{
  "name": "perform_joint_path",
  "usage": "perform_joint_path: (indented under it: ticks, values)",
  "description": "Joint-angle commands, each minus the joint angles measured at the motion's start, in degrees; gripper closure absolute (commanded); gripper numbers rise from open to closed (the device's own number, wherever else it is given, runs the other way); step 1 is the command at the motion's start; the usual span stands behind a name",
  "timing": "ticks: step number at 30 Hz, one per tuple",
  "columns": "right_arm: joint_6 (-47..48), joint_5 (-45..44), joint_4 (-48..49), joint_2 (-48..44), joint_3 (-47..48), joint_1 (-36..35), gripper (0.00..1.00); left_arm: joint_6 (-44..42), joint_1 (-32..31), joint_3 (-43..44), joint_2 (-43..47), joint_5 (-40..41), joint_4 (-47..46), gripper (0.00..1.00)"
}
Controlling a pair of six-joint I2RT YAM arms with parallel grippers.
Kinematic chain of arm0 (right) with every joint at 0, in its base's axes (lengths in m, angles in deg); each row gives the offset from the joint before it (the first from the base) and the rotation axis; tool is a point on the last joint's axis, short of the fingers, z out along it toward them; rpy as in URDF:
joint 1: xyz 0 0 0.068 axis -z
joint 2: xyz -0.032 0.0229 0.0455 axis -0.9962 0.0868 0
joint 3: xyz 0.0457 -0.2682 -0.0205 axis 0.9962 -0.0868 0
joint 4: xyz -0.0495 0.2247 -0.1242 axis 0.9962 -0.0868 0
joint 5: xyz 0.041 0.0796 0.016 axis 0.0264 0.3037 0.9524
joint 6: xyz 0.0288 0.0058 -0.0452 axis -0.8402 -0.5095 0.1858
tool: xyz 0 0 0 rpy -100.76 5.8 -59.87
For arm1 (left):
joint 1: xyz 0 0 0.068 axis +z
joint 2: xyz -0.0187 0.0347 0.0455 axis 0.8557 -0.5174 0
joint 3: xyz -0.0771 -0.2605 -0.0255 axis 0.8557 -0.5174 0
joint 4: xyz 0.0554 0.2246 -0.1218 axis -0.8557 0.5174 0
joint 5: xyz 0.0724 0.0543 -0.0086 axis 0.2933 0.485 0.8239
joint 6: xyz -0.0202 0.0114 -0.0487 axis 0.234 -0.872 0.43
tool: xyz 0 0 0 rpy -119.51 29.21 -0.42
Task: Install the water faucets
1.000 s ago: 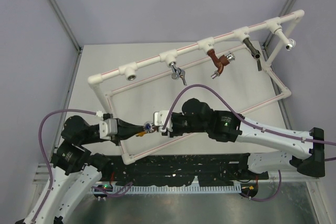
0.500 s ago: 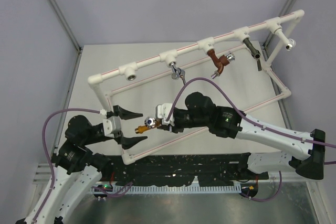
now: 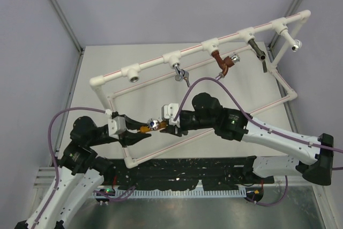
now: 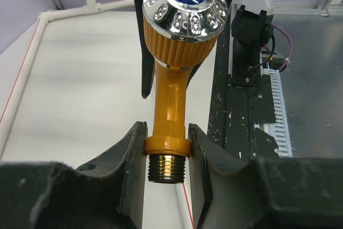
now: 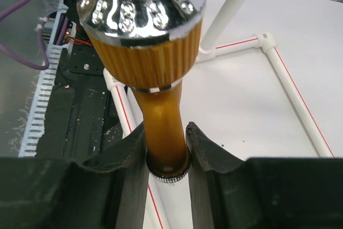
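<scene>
Counter (image 3: 134, 54): a pale, square top is seen from above, with grey walls behind it and both arm bases bolted at its near edge.
Pipe frame (image 3: 97, 82): a white frame of red-striped tubing is stood on the counter, its raised top rail running from the left corner up to the far right.
Right arm (image 3: 268, 132): it is stretched from the right base leftwards across the near rail of the frame, with a purple cable (image 3: 203, 81) looped above it.
Left arm (image 3: 80, 156): it is folded at the near left, its wrist turned towards the right arm.
Mounted taps: a silver tap (image 3: 182, 75), a reddish-brown tap (image 3: 224, 64) and a dark grey tap (image 3: 261, 54) are hung from the top rail. A further silver one (image 3: 293, 43) is fitted at the far right end.
Right hand (image 3: 161, 125): the water faucet's smooth stem is pinched between its black fingers (image 5: 128, 154), close to the ringed end.
Left hand (image 3: 144, 129): its fingers (image 4: 131, 159) are pressed against both sides of the faucet's collar, just above the brass thread.
Water faucet (image 3: 149, 127): the orange-yellow tap is held in the air between the two hands, over the near rail and well apart from the top rail.
Knob (image 4: 185, 4): the silver, dimpled cap with a blue centre is seated on a ribbed orange neck.
</scene>
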Motion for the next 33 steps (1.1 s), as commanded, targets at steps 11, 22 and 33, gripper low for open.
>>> perform_joint_path:
  ticks: [11, 22, 33]
  values:
    - [-6.5, 17.0, 9.0, -2.3, 1.1, 3.0, 0.35, 8.0, -0.1, -3.9, 1.1, -1.3, -13.7, 1.0]
    - [-10.1, 18.6, 13.6, 0.5, 2.0, 3.0, 0.44, 8.8, -0.1, -4.5, 1.1, -3.0, -15.8, 1.0]
    - [-12.2, 20.0, 14.7, 2.7, 3.0, 3.0, 0.55, 8.8, -0.2, -4.3, 0.5, -4.4, -15.8, 1.0]
